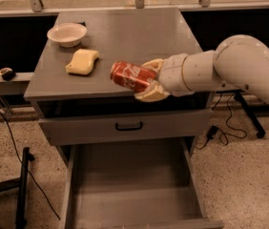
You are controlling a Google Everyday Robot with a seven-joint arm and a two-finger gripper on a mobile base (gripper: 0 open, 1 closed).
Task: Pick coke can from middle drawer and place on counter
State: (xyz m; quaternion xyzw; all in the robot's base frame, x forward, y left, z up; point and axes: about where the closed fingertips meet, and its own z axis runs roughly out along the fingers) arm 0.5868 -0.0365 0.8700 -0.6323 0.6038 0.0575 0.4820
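Observation:
The red coke can (130, 76) lies on its side in my gripper (149, 80), held above the front part of the grey counter (129, 32). The cream fingers (150, 94) are shut around the can's right end, one above and one below it. My white arm reaches in from the right. The middle drawer (134, 190) stands pulled open below, with a bare grey floor.
A yellow sponge (82, 61) and a white bowl (67, 34) sit on the counter's left side. The closed upper drawer front with a black handle (129, 126) is under the counter edge. Cables and a black stand leg lie on the floor at left and right.

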